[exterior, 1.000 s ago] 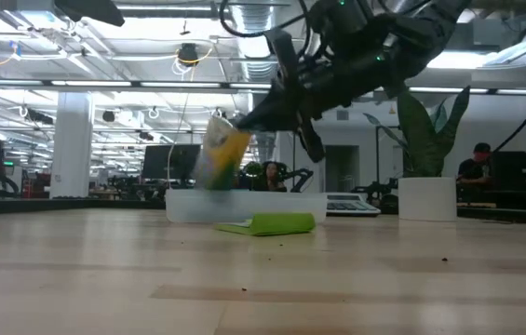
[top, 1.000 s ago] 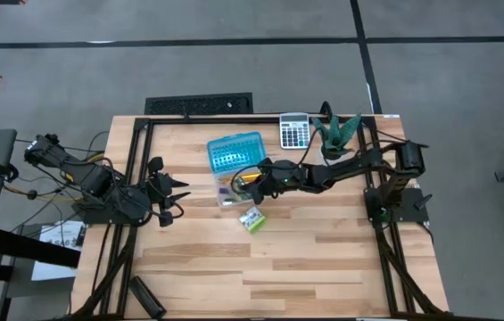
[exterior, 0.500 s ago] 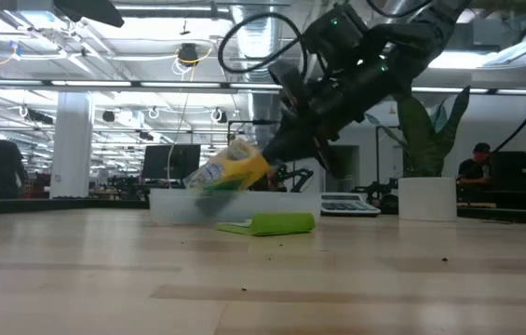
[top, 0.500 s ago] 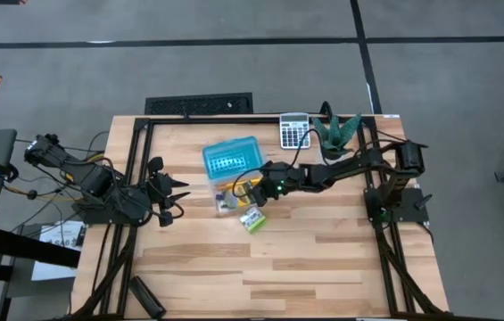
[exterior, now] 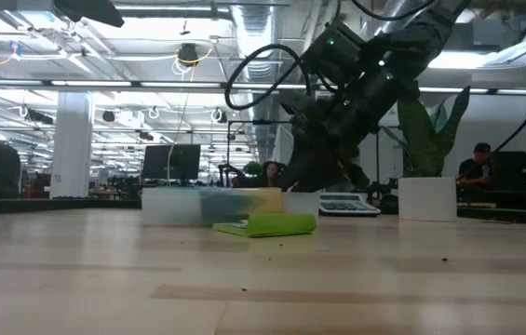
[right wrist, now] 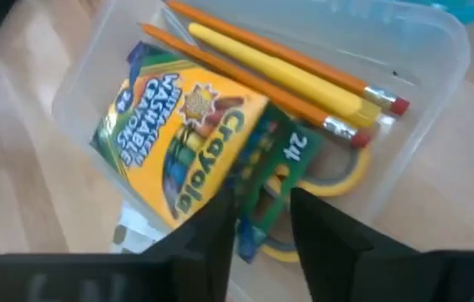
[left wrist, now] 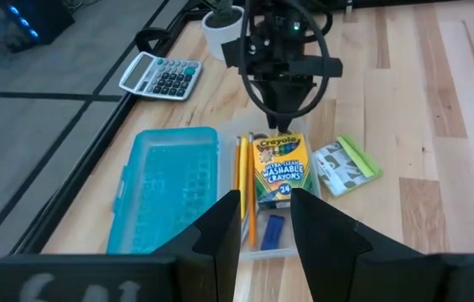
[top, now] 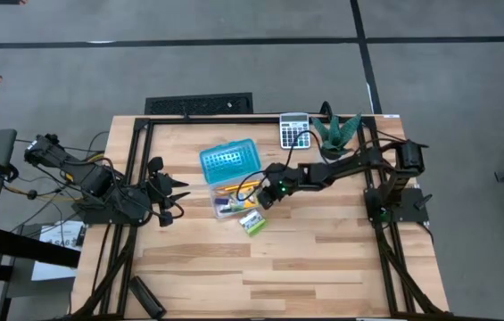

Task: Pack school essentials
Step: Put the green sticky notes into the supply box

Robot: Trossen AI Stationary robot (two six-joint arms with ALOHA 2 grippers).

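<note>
A clear pencil case (top: 230, 201) with its blue lid (top: 231, 160) swung open lies mid-table. In it lie a yellow-green crayon packet (left wrist: 280, 168), orange and yellow pencils (right wrist: 278, 75), yellow-handled scissors (right wrist: 341, 172) and a small blue piece (left wrist: 273, 231). A green-white block (left wrist: 346, 164) rests flat on the table beside the case. My right gripper (left wrist: 280, 132) points down over the packet's far end and is open, with the packet's green end (right wrist: 263, 180) between its fingers. My left gripper (top: 173, 196) waits open at the table's left. My right gripper's fingers (right wrist: 220, 231) stand on either side of the crayon packet's green end (right wrist: 263, 180), coming from above. I cannot tell whether they still touch it. The packet lies flat in the case, printed face up.
A grey calculator (top: 294, 130) and a potted plant (top: 336, 134) stand at the far edge, behind my right arm. A dark object (top: 144, 296) lies near the front left corner. Bare wood stretches along the near half of the table.
My right gripper has gone down toward the case with the crayon packet. The packet, held tilted above the case a second ago, has tipped over and now lies flat inside it. The case with its lid has slid a little toward the table's near edge.
</note>
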